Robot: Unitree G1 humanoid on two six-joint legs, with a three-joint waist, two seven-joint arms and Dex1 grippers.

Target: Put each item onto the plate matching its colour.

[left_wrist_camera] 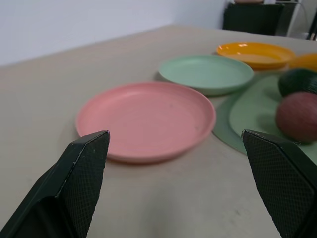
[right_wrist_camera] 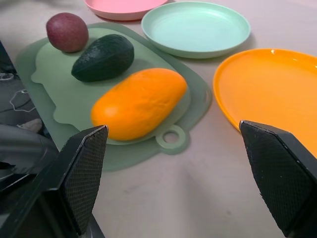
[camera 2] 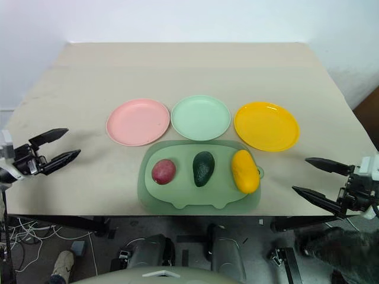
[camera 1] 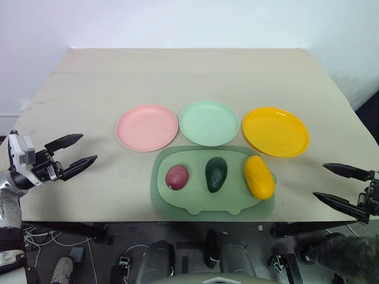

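1. Nearest to me, at the front edge of the pale beige flat surface (camera 1: 195, 77), lies a large dull-green rounded tray (camera 1: 177, 201) with a small ring tab at its right end.
2. On that tray three fruits sit in a row, apart from one another: a small reddish-purple round fruit (camera 1: 176, 177) at the left, a dark green avocado (camera 1: 216, 174) in the middle, and a yellow oblong mango (camera 1: 259, 176) at the right.
3. Just behind the tray three round plastic plates stand in a line: a pink plate (camera 1: 147, 127) at the left, a pale mint green plate (camera 1: 209, 122) in the centre, and a bright yellow plate (camera 1: 276, 131) at the right.
4. All three plates carry nothing; no fruit rests on its matching plate.
5. The pink and mint plates look almost rim to rim, though I cannot tell whether they actually touch.
6. My left tool (camera 1: 74, 154) hangs over the left part of the surface, well apart from the pink plate, its two black fingers spread wide and grasping nothing.
7. My right tool (camera 1: 334, 183) hangs at the right front edge, well apart from the mango, its black fingers likewise spread and released.
8. From my right wrist, the mango lies closest, with the avocado and the purple fruit beyond it.
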